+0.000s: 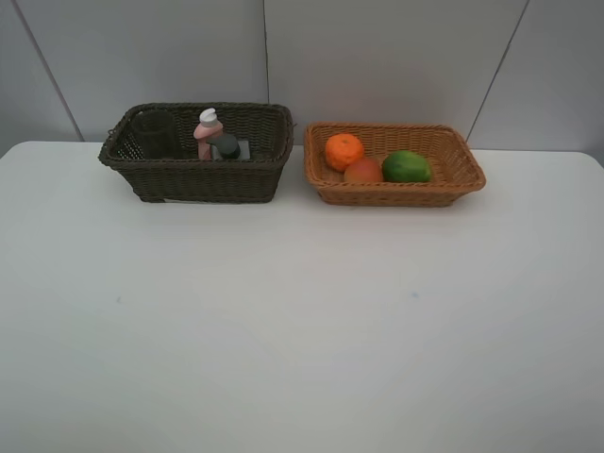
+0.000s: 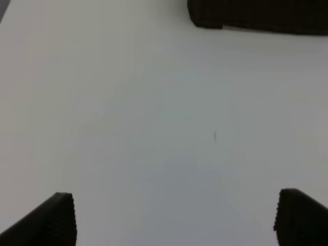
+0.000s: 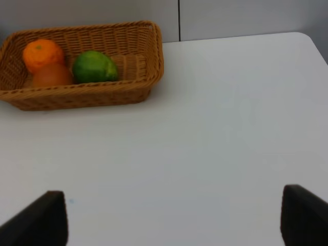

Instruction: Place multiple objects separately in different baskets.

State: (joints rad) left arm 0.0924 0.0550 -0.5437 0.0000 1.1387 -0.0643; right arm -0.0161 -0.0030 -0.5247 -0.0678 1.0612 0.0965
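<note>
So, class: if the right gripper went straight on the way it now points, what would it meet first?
Probably only the bare white table: the open right gripper has nothing between its jaws, and the light tan basket lies off to one side. Depth is hard to judge.

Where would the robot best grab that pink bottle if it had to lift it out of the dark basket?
Probably by the neck just under the white cap, coming straight down. The pink bottle pokes above the dark basket, whose walls block its sides, and a grey box sits close beside it.

L gripper (image 2: pixel 174 218) & R gripper (image 3: pixel 174 215): both w/ jaws spread wide, empty; fingertips at 7 and 5 o'clock.
</note>
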